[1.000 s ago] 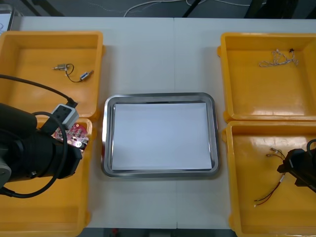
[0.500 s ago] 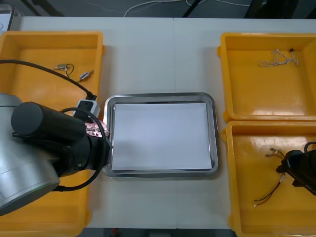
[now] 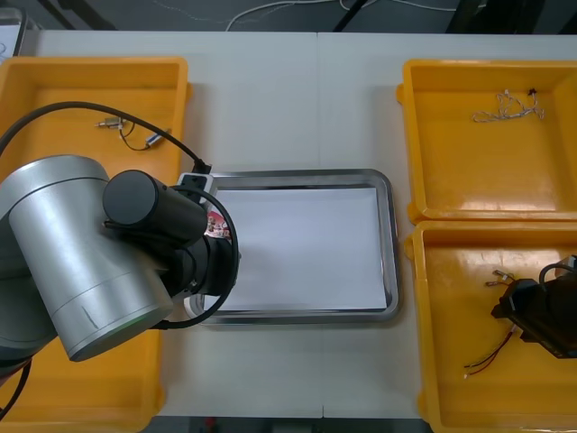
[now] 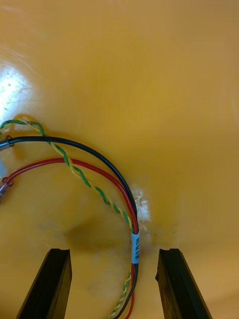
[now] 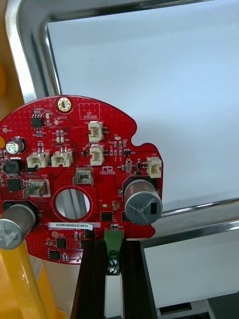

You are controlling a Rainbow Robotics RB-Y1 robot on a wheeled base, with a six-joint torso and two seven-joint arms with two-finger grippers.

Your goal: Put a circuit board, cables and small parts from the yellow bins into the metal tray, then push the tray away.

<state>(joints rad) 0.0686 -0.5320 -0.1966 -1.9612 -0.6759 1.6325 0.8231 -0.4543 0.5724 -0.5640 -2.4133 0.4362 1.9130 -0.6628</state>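
The round red circuit board is clamped at its green connector by my left gripper, which is shut on it. It hangs above the left rim of the metal tray, whose inside is white. In the front view the board peeks out beside the big silver left arm, over the tray's left edge. My right gripper stands open low in the near right yellow bin. A bundle of red, black and green-yellow cables runs between its fingers. In the front view this gripper sits over those cables.
The far right bin holds a thin pale cable. The far left bin holds small metal parts on a black cable. The near left bin lies mostly under the left arm.
My left arm has carried the circuit board to the right, out of the near left bin and over the tray's left edge. The right gripper has shifted slightly towards the cables.
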